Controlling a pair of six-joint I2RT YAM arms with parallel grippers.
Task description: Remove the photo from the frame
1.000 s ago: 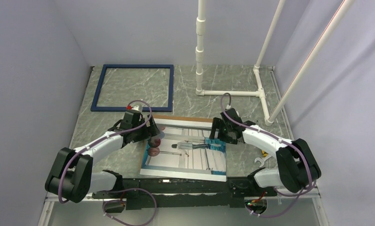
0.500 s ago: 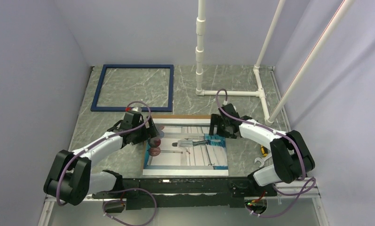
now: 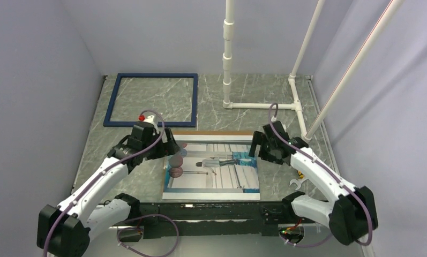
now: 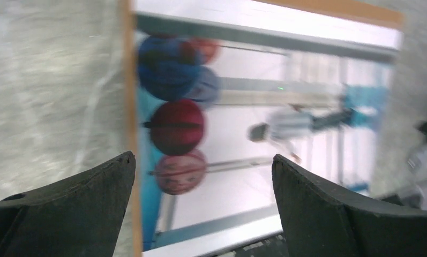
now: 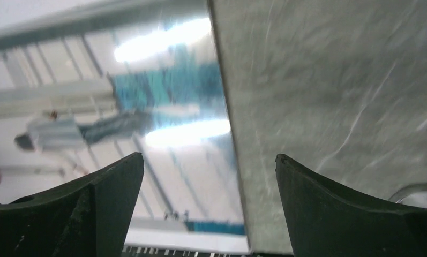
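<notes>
The photo (image 3: 214, 167) lies flat and face up on the marble table, its brown backing showing along the far edge. The empty navy frame (image 3: 153, 76) lies apart from it at the back left. My left gripper (image 3: 172, 151) hovers open over the photo's left edge; in the left wrist view the blurred photo (image 4: 243, 107), with its red and blue balls, lies below the spread left gripper (image 4: 203, 158). My right gripper (image 3: 257, 150) hovers open over the photo's right edge; the right wrist view has the photo (image 5: 120, 107) and bare table (image 5: 334, 80) under the right gripper (image 5: 209, 156). Neither holds anything.
A white pipe stand (image 3: 228, 53) rises at the back centre, with slanted pipes to its right. A wrench (image 3: 297, 184) and a small yellow item (image 3: 300, 172) lie right of the photo. Grey walls close in both sides.
The photo went from skewed to lying square and flat. Both grippers drew back from it and rose, the right one shifting rightward off the print and opening a little wider.
</notes>
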